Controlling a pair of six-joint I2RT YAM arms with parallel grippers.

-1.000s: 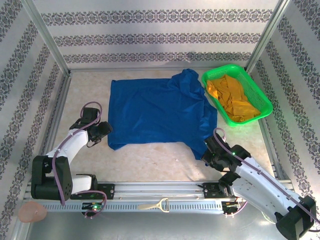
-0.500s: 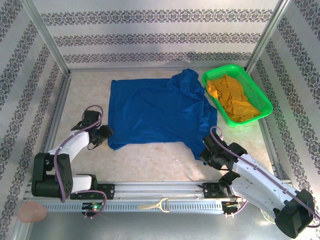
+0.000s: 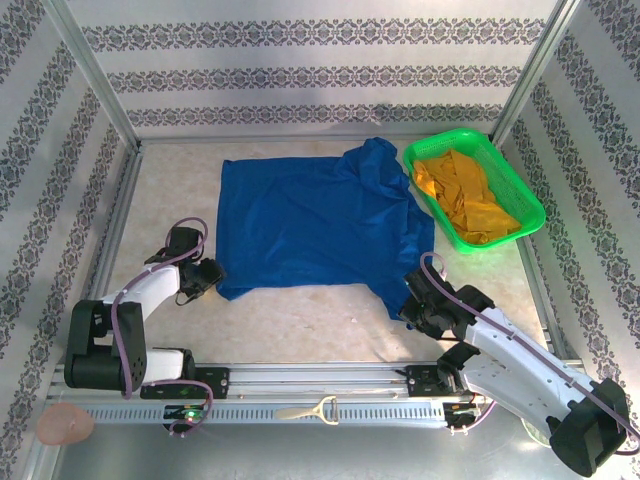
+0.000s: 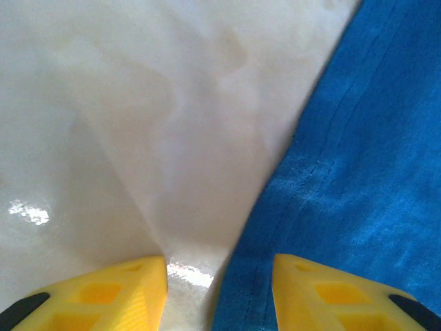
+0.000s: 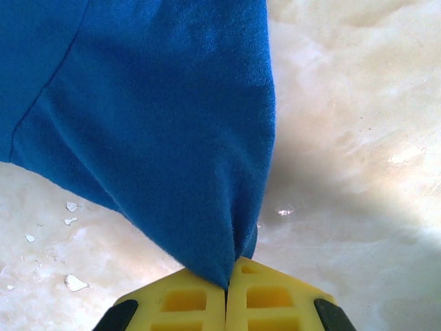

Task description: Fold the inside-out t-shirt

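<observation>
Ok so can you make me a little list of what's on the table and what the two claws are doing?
shirt: blue, spread on the table, bunched up at the far corner by the basket
left gripper: open, with the shirt's near left hem between its fingers
right gripper: shut on the shirt's near right corner
basket: green, far right, yellow cloth inside

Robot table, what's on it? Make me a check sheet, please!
Surface: pale marbled table, a few white crumbs.
Job's things: blue t-shirt spread out, not yet folded.
Clutter: green basket holding a mustard-yellow garment; beige tool on the front rail.
Grippers: left gripper open, straddling the shirt's edge; right gripper shut on a shirt corner.
Cables: purple cable looping along each arm.
Surroundings: patterned walls, metal frame.
</observation>
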